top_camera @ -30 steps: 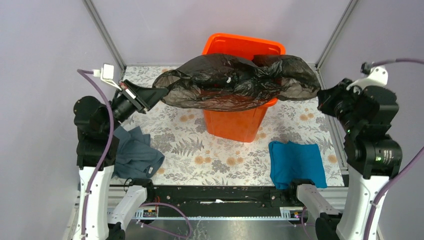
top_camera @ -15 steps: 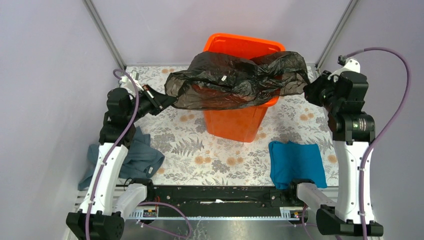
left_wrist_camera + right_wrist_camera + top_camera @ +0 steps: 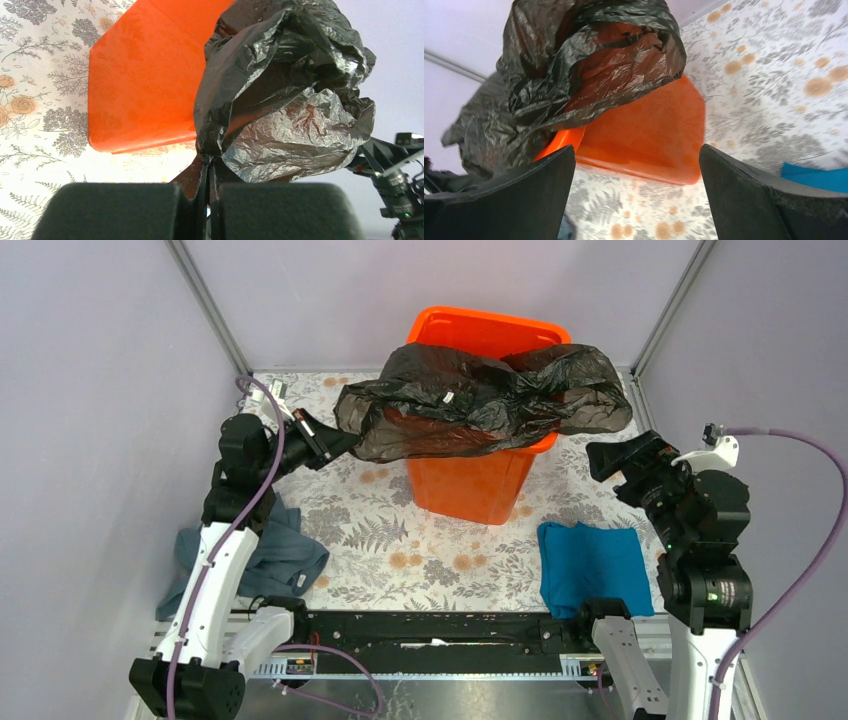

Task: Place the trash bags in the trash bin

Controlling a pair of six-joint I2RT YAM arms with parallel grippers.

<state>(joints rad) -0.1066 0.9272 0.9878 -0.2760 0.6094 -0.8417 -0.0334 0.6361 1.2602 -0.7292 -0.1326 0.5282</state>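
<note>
A crumpled grey-blue cloth (image 3: 270,552) lies on the left of the floral-patterned bench (image 3: 370,530), partly under the left arm. Above it, the left fingers (image 3: 338,442) are together, clamped on a thin pinch of the black trash bag (image 3: 480,400) at its left corner. The left wrist view shows the film squeezed between the two pads and rising from them in a twisted fold. From that grip the bag runs rightward to the orange trash bin (image 3: 478,485). Its left lobe hangs in the air outside the bin's left wall, clear of the bench.

The bin stands upright at the middle back of the bench. The bag is bunched in glossy folds across its mouth, covering the near rim and spilling over both sides. The far rim and part of the back corner are bare. Where the plastic is stretched over the bin it looks brownish and the orange shows through. The bag's right lobe bulges past the right rim.

Below that lobe and near it, the right fingers (image 3: 603,457) are wide apart, hold nothing and touch nothing. They point toward the bin's side. A teal cloth (image 3: 590,565) lies flat on the bench at the front right.
</note>
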